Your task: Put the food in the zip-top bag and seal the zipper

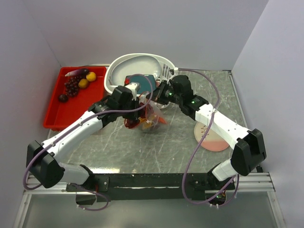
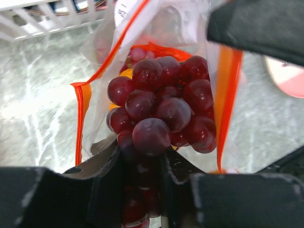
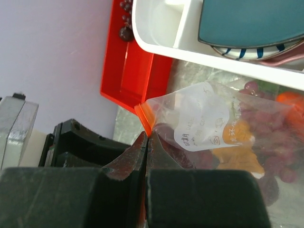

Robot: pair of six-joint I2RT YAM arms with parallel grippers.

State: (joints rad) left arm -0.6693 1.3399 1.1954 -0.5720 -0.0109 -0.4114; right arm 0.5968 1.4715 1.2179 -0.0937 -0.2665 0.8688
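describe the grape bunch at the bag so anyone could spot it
Start at the middle of the table, where there is a clear bag. At its mouth the left jaws grip a dark red grape bunch. The other grapes lie in the red tray, far left.

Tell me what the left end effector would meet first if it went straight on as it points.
Shut on a grape bunch, the left end effector points into the zip-top bag's open mouth. Its grapes would probably meet the food already inside first, though depth is unclear.
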